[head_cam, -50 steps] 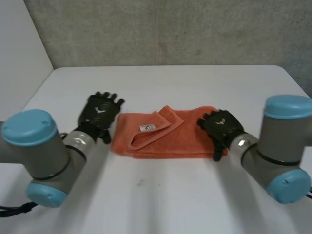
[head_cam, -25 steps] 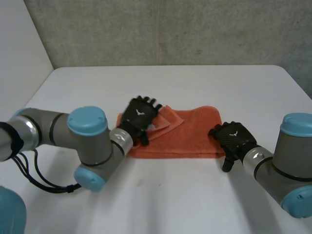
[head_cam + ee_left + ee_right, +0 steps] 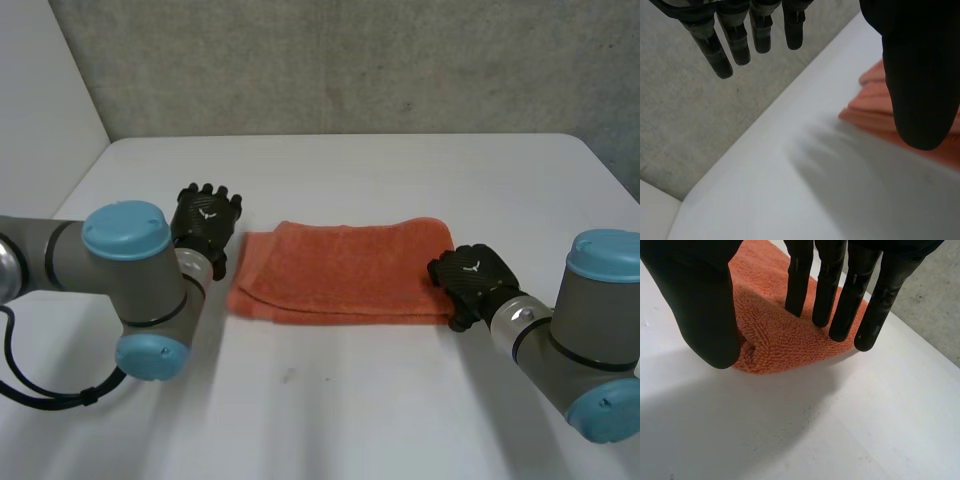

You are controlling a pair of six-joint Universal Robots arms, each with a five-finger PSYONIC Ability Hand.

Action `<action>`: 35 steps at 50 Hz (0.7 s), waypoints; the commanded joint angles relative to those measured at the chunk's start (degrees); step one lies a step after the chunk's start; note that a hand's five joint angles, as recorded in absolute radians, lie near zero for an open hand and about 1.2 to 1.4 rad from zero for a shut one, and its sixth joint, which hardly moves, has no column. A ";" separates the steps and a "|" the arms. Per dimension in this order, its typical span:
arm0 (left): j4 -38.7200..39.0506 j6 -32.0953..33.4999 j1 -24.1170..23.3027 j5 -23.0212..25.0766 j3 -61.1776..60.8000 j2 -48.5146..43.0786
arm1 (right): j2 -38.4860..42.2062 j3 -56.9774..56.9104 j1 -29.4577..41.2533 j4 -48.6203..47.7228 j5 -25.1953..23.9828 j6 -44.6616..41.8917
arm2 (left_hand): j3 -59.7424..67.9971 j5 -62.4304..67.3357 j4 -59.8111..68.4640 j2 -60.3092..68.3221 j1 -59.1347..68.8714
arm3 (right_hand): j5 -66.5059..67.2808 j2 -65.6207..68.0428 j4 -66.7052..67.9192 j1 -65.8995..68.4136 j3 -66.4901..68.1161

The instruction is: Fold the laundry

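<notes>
An orange towel (image 3: 345, 270) lies folded in a long flat band at the middle of the white table (image 3: 350, 400). My left hand (image 3: 205, 225) hovers just off the towel's left end, open, fingers straight and holding nothing. In the left wrist view its fingers (image 3: 735, 40) show against the grey wall, with the towel (image 3: 867, 107) beside the thumb. My right hand (image 3: 470, 280) is at the towel's right end. In the right wrist view its fingers (image 3: 827, 295) lie on top of the towel (image 3: 775, 340) and the thumb presses the near corner, pinching the edge.
A grey wall (image 3: 350, 60) stands behind the table's far edge. The table's left edge (image 3: 75, 190) runs close to my left arm (image 3: 130, 270). My right arm (image 3: 590, 330) rests at the front right.
My left hand swept over the towel's left end and drew back to its left; the turned-up flap with the label now lies flat. My right hand closed on the right end.
</notes>
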 commanded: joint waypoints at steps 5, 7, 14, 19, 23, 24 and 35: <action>0.16 -5.40 -1.19 0.31 -7.15 9.04 | 0.57 -1.11 -0.89 -0.37 0.66 -0.18 | -1.17 -1.78 -0.77 -0.68 -0.85 | 42.98 41.25 41.51 47.72 41.36; 0.16 -5.93 -0.84 0.40 -9.00 10.62 | 0.48 -1.37 -1.07 -0.29 1.36 -0.35 | -1.50 -2.11 -1.11 -1.01 -1.19 | 42.98 41.25 41.51 47.72 41.36; 0.25 -6.28 0.74 3.04 -14.18 13.88 | -0.31 -5.33 -0.98 0.51 9.19 -4.57 | -1.84 -2.45 -1.44 -1.35 -1.53 | 42.98 41.25 41.51 47.72 41.36; 0.16 -6.28 3.38 4.36 -16.99 15.62 | -0.31 -13.14 1.39 1.12 11.74 -11.33 | -1.84 -2.45 -1.44 -1.35 -1.53 | 42.98 41.25 41.51 47.72 41.36; 0.16 -6.45 3.56 4.36 -17.44 16.42 | 1.53 -23.31 13.57 4.01 10.51 -12.39 | -1.84 -2.45 -1.44 -1.35 -1.53 | 42.98 41.25 41.51 47.72 41.36; 0.16 -6.46 3.56 4.36 -17.70 16.60 | 2.49 -24.83 15.53 4.46 10.16 -12.39 | -1.84 -2.45 -1.44 -1.35 -1.53 | 42.98 41.25 41.51 47.72 41.36; 0.25 -12.41 2.95 4.36 -16.83 18.45 | 14.72 -30.11 30.22 7.36 1.19 -15.47 | -1.84 -2.45 -1.44 -1.35 -1.53 | 42.98 41.25 41.51 47.72 41.36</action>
